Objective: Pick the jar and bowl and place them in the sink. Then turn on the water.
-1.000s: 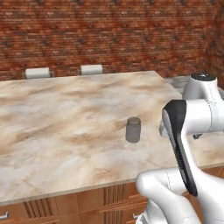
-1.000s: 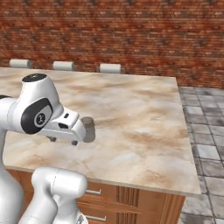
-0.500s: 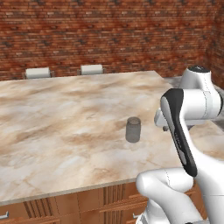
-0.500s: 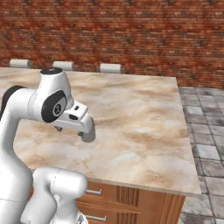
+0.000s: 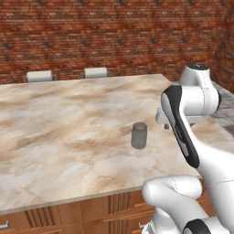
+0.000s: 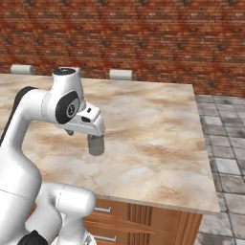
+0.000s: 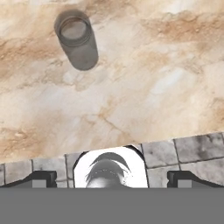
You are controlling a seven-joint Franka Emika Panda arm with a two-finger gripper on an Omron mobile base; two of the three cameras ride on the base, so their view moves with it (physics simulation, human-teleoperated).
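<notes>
The white arm has swung up and forward, still short of the small translucent grey jar (image 5: 139, 135), upright on the marble-patterned counter (image 5: 64, 132). Right base view: the hand partly hides the jar (image 6: 96, 145). Hand view: gripper (image 7: 112, 178) wide open, empty, not yet above it; moving further forward next, nothing obstructing.

Translucent grey jar (image 5: 139, 135) on beige-brown marbled counter (image 5: 55, 128) — red-brown brick wall (image 5: 114, 36).

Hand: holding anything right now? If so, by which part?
Nothing is held. The hand is open, its fingers spread wide, and the jar stands apart from it on the counter, untouched.
</notes>
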